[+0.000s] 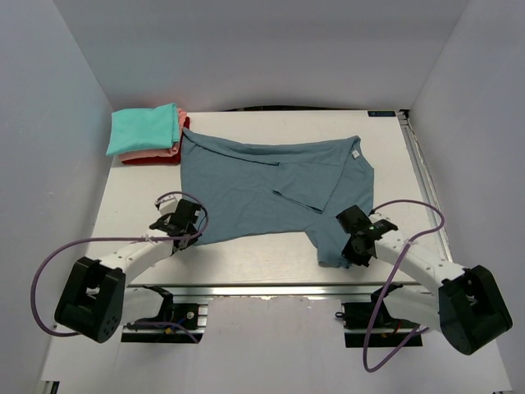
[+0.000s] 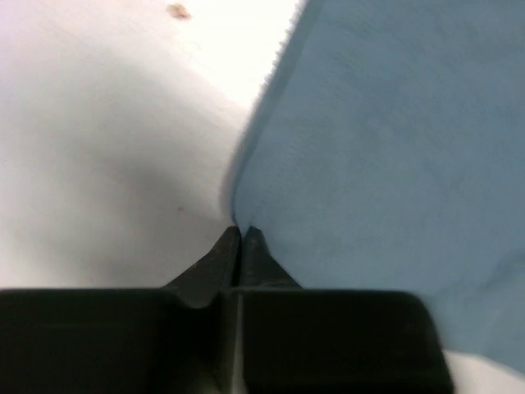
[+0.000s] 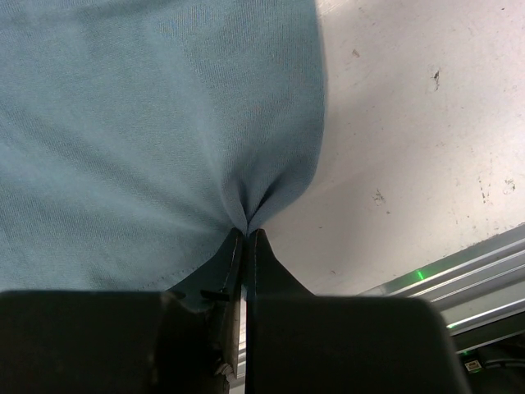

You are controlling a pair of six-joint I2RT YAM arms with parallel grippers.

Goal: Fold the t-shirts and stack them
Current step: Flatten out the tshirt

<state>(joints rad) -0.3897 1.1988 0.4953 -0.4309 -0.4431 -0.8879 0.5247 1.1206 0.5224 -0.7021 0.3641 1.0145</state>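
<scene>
Tee (image 1: 246, 189) pinched at its near hem by left gripper (image 1: 185, 226) and right gripper (image 1: 358, 246); fold starting, next wants an even lift.

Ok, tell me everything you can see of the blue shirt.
The blue shirt is soft dusty slate-blue knit, spread mostly flat on the table, one flap folded over, white tag at far right. The left gripper pinches its near left edge, the right gripper its near right corner, cloth puckered there.

A robotics lab test cell. Plain grey panels (image 1: 49, 107) wall in a white table (image 1: 246, 263) edged with aluminium rail (image 1: 262, 290).
</scene>
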